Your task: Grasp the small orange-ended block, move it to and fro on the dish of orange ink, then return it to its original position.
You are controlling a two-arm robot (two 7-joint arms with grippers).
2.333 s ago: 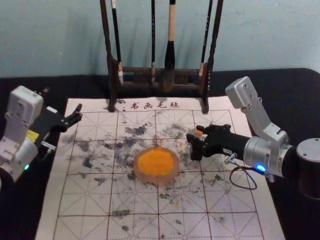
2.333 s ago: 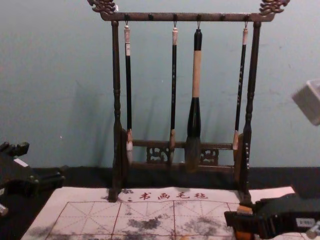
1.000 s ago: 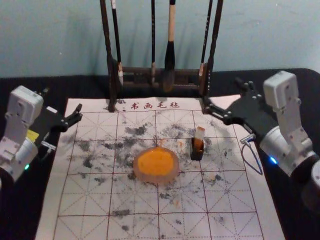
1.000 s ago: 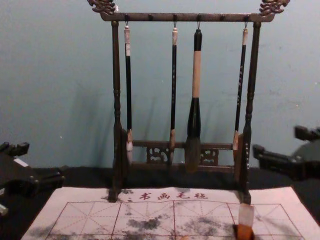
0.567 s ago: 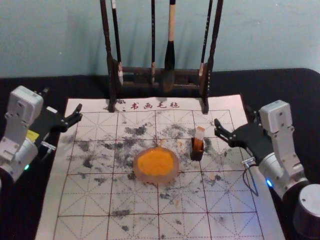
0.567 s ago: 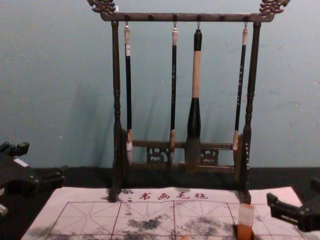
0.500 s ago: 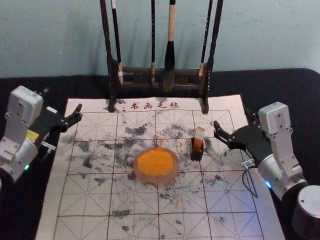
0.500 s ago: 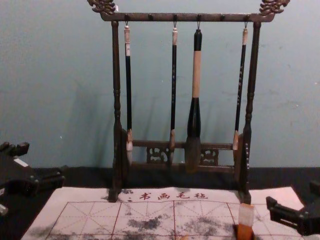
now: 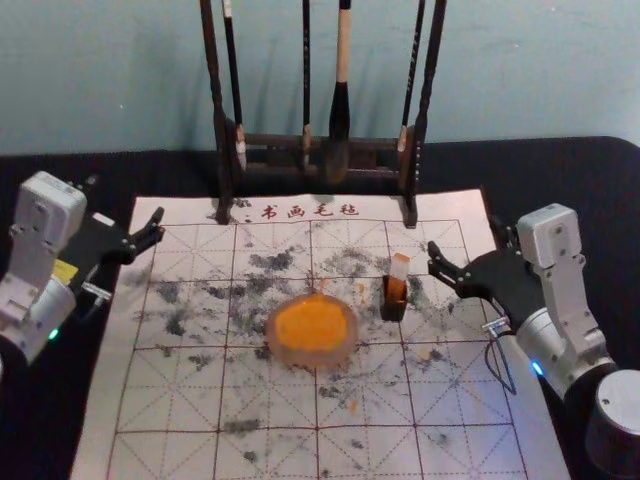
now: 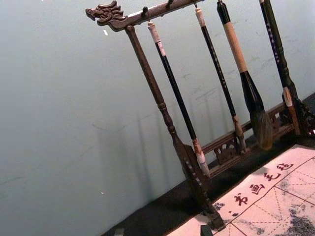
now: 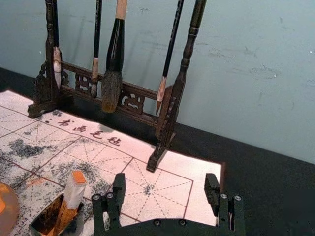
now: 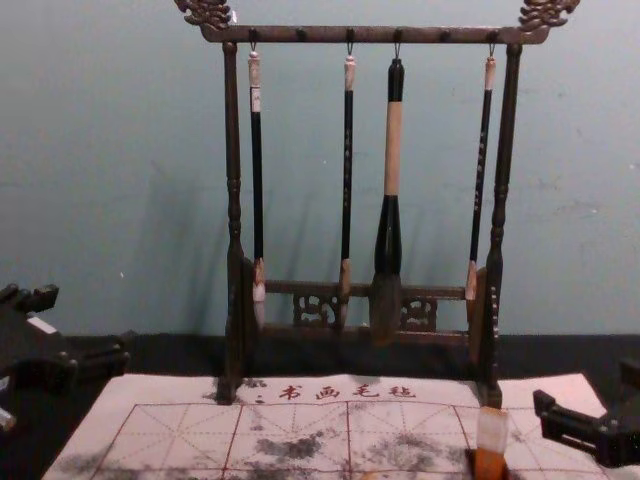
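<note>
Block (image 9: 397,277) in holder (image 9: 393,311), right of dish (image 9: 312,357). Right gripper (image 11: 165,183) spread, empty, farther right; left gripper (image 9: 125,199) parked left of dish, spread. Judged: inking, return done; nothing left.

Orange-and-white block (image 12: 491,438) before a dark rack (image 12: 320,35) with four brushes (image 12: 394,150)

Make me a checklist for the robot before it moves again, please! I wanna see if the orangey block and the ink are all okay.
1. Block standing in its black holder: ok.
2. Right end effector open and away from the block: ok.
3. Left end effector away from the ink dish: ok.
4. Orange ink in the dish: ok.
5. Mat free of stains: not ok, dark and orange marks.
6. Block exactly where it began: cannot tell.
</note>
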